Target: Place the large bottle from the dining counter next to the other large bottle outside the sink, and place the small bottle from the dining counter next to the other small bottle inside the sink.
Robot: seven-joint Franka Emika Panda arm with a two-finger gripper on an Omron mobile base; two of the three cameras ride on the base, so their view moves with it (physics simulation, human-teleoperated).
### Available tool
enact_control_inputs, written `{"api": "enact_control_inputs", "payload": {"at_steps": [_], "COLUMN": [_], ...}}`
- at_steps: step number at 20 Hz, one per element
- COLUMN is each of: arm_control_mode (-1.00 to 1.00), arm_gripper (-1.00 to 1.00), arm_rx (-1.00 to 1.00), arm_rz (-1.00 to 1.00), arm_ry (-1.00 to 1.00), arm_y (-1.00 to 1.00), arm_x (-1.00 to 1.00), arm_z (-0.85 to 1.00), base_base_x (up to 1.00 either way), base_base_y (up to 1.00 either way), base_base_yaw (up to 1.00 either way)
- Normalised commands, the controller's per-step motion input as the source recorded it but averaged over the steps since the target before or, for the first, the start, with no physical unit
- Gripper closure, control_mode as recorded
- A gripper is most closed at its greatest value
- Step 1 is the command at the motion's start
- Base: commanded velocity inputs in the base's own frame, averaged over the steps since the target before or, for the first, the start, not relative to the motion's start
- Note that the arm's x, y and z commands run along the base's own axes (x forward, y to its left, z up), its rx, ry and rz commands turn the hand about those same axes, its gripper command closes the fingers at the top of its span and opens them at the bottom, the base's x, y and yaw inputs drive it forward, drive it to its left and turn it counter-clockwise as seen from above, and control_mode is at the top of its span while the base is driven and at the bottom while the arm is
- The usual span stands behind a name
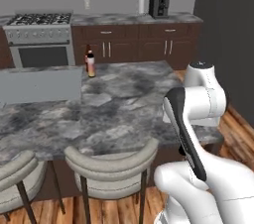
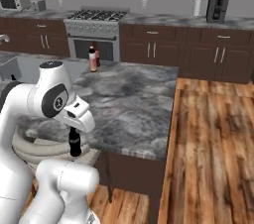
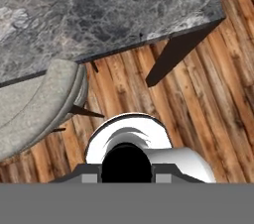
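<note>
Left base view: the dining counter (image 1: 124, 109) runs broad and marbled ahead. At its far side the large bottle (image 1: 89, 51), dark brown, stands touching or just beside the other large bottle (image 1: 91, 65), pale with a dark cap. Both are just outside the grey wall of the sink (image 1: 39, 84). By that layout, the large-bottle half of the task looks done. Two padded stools (image 1: 111, 168) are tucked under the near edge.

Right base view: the end effector (image 2: 74, 133) hangs off the near edge of the counter, clamped on the neck of a small bottle (image 2: 74, 146), which is dark, upright and clear of the stone. A stool (image 2: 25, 143) lies just below and beside it. The two large bottles are well ahead of the end effector across the counter, and the faucet (image 2: 4, 38) is far ahead and to its left. The step in hand is carrying the small bottle to the sink. The next move is a drive to the right, past the counter's end, with the arm held as it is.

Hand view: the dark top of the small bottle (image 3: 126, 161) sits between the fingertips. The stool's rim (image 3: 39, 109) and the counter edge (image 3: 149, 39) are close ahead, and both could catch the bottle if it travels low.
</note>
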Motion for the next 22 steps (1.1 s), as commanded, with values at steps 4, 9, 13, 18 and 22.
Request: {"api": "enact_control_inputs", "payload": {"at_steps": [4, 9, 13, 18, 22], "arm_control_mode": [1.0, 1.0, 1.0, 1.0, 1.0], "arm_gripper": [1.0, 1.0, 1.0, 1.0, 1.0], "arm_rx": [0.0, 0.0, 0.0, 0.0, 0.0], "arm_rz": [0.0, 0.0, 0.0, 0.0, 0.0], "arm_ry": [0.0, 0.0, 0.0, 0.0, 0.0], "arm_y": [0.0, 0.0, 0.0, 0.0, 0.0], "arm_x": [0.0, 0.0, 0.0, 0.0, 0.0], "arm_z": [0.0, 0.0, 0.0, 0.0, 0.0], "base_base_x": [-0.02, 0.0, 0.0, 0.06, 0.22], "base_base_y": [-0.72, -0.8, -0.79, -0.8, -0.74], "base_base_yaw": [0.07, 0.07, 0.04, 0.02, -0.02]}}
